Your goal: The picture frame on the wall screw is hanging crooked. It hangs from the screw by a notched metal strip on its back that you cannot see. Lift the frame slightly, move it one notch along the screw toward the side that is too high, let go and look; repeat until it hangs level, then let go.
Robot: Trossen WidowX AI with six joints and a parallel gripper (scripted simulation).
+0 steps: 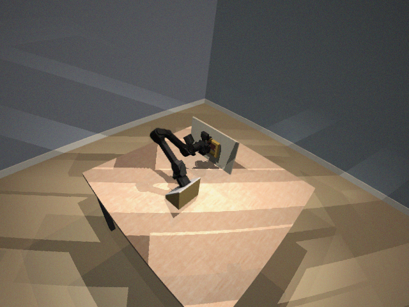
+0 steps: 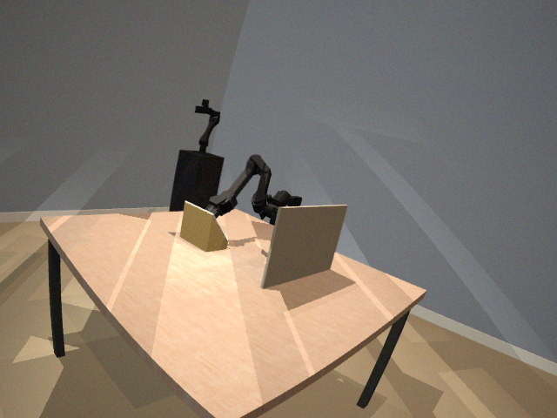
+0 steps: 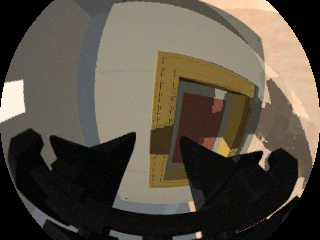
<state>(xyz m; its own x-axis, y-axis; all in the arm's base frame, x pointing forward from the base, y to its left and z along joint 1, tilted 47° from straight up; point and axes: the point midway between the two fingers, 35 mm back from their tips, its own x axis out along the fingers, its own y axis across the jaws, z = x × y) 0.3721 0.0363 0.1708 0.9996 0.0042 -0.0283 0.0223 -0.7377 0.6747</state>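
The picture frame (image 1: 215, 142) (image 3: 162, 100), gold with a grey mat and dark red centre, is in front of the upright grey board (image 1: 227, 155) (image 2: 305, 243) (image 3: 125, 50). In the wrist view its top edge slopes down to the right, but the lens bends lines and I cannot tell its exact tilt. My gripper (image 1: 208, 146) (image 3: 158, 138) is open and holds nothing. In the wrist view the left finger is outside the frame's left bar, the right finger overlaps the picture opening, and the bar shows between the tips. The screw is hidden. The board hides the frame in the exterior view.
A wedge-shaped block (image 1: 190, 194) (image 2: 195, 226) stands at the arm's base on the wooden table (image 1: 215, 254) (image 2: 193, 324). The board's side edges stand near the gripper. A second dark arm (image 2: 207, 130) stands on a black pedestal (image 2: 195, 179) beyond the table.
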